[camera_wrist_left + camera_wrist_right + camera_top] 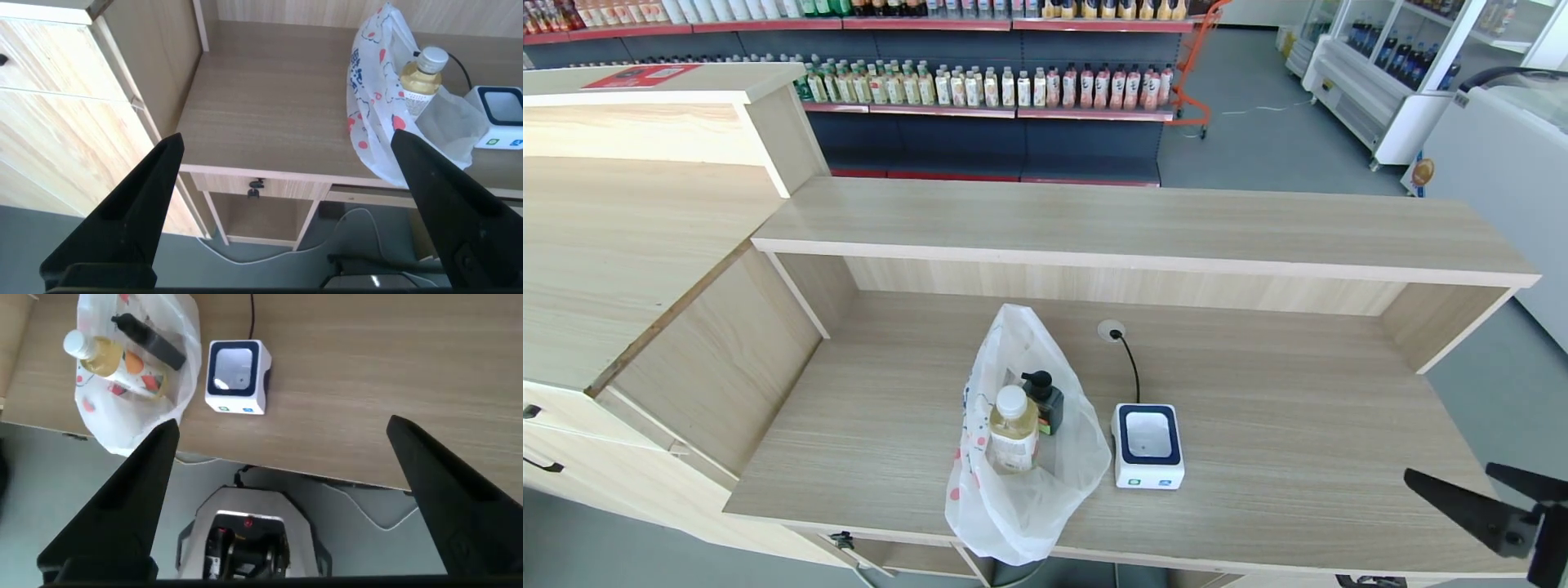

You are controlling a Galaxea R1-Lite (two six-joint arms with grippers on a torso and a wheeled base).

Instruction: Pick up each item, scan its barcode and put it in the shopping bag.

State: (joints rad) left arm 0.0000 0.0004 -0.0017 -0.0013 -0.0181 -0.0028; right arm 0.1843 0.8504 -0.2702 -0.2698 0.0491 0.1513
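Right tool [1450, 474]: jaws wide apart, empty, beyond surface [1298, 408] front edge, 4 o'clock of barcode scanner [1147, 445].
Left tool [286, 139]: jaws wide apart, empty.
Shopping bag [980, 490]: just beside scanner, at its 9 o'clock; holds upright tea bottle [1013, 429], dark pump bottle [1045, 400].
Judgement: items bagged; right arm nearer scanner.

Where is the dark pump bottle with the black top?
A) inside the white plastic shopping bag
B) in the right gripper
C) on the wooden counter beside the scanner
A: the dark pump bottle sits inside the white plastic shopping bag, beside the yellow bottle with a white cap.
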